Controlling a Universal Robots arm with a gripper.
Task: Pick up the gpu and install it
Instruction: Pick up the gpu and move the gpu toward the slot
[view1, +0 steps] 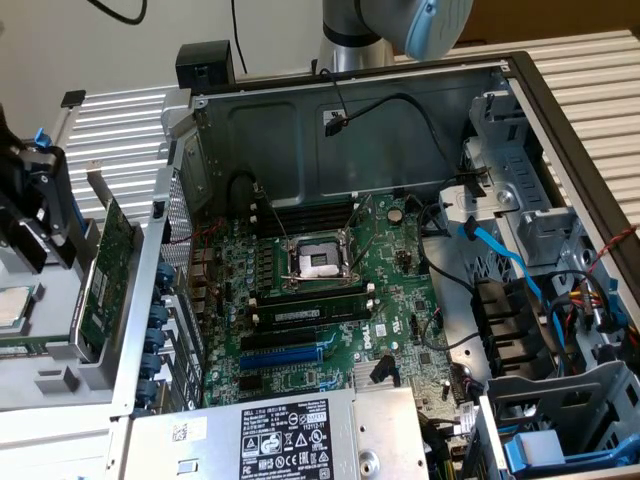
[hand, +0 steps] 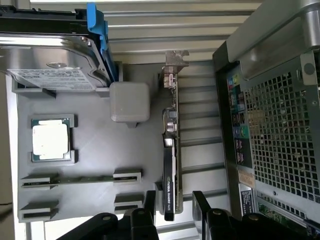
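We find the tool (hand: 173, 196) with its two fingers (hand: 150, 201) apart, one on each side of the gpu (hand: 170, 145). They stand at the end of the card opposite its silver bracket (hand: 175, 60). A narrow gap shows between each finger and the card, so the tool clamps nothing.

The gpu stands on its long edge in the grey fixture (hand: 90, 145), outside the computer case (hand: 280, 100) and just beside its perforated rear wall. In the exterior view the card is at 9 o'clock from the motherboard (view1: 330, 300), with its green face toward the camera.

The fixture rests on the ribbed tabletop (view1: 125, 130). It also carries:
- a hard drive (hand: 50, 55), at 10 o'clock from the gpu in the exterior view;
- a processor chip (hand: 50, 139), at 9 o'clock from the gpu in that view;
- a memory stick (hand: 80, 178), lying in its own cradle.

Inside the case the motherboard lies flat. The processor socket (view1: 318, 262) is near its centre, and a blue expansion slot (view1: 280, 353) is at 7 o'clock from the socket. The power supply (view1: 290, 435) is at 6 o'clock of the exterior view.
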